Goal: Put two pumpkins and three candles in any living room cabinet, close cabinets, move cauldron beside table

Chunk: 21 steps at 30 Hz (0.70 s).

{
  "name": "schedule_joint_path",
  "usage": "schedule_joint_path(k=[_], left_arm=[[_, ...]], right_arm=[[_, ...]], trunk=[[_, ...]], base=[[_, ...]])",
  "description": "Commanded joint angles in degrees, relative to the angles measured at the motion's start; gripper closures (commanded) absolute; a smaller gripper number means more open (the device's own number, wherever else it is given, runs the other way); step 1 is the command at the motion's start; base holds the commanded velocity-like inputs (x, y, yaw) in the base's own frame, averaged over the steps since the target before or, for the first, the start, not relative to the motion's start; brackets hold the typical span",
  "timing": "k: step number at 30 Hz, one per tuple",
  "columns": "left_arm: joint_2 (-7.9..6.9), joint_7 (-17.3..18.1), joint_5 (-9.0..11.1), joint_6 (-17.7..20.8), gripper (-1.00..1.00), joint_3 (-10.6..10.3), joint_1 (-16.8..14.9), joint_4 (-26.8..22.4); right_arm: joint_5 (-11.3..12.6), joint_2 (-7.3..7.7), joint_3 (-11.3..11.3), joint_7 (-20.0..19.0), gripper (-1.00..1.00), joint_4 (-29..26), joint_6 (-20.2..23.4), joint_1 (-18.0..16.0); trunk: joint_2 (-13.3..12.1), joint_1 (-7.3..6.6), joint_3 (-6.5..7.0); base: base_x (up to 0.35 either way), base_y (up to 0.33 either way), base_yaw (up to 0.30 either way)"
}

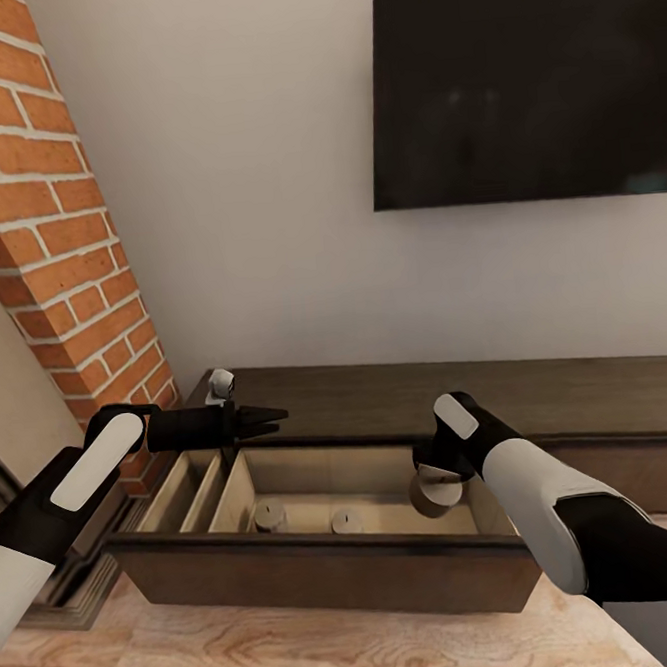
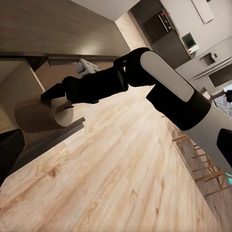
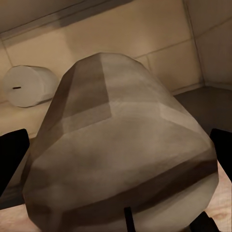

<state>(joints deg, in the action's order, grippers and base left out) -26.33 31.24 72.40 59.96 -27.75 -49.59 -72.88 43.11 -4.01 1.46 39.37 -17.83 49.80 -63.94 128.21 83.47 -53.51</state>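
Hanging in right gripper (image 1: 433,488), candle (image 1: 430,496) over drawer (image 1: 322,565)

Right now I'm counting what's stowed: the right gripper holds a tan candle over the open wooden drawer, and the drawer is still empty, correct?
Not empty. The head view shows two short tan candles already standing in the open dark brown wooden drawer. The rest holds: the right gripper holds a third tan candle over it.

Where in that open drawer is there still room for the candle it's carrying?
The right claw holds a candle over the drawer. Bare floor lies below it, between the two candles already standing at left of middle and the right wall. The narrow left compartment looks free too, but tight.
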Motion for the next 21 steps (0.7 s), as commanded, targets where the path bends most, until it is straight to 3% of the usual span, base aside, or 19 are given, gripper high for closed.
schedule_joint_path(k=[1,14,21], left_arm=[[-0.04,0.4,-0.19,0.04,-1.0,-0.08,-0.07,0.02],[-0.06,0.4,-0.16,0.04,-1.0,-0.04,-0.07,-0.05],[-0.04,0.4,-0.16,0.04,-1.0,-0.03,-0.07,0.03]], right_arm=[[0.57,0.0,0.23,0.54,1.0,-0.09,0.07,-0.02],[0.57,-0.09,0.54,0.53,1.0,-0.1,0.03,-0.02],[0.57,-0.11,0.56,0.53,1.0,-0.1,0.03,-0.04]], trunk=[[0.44,0.21,-0.24],[1.24,0.65,-0.6],[1.24,0.65,-0.6]], base=[[0.0,0.0,0.0],[0.003,0.0,0.0],[0.171,0.047,0.0]])
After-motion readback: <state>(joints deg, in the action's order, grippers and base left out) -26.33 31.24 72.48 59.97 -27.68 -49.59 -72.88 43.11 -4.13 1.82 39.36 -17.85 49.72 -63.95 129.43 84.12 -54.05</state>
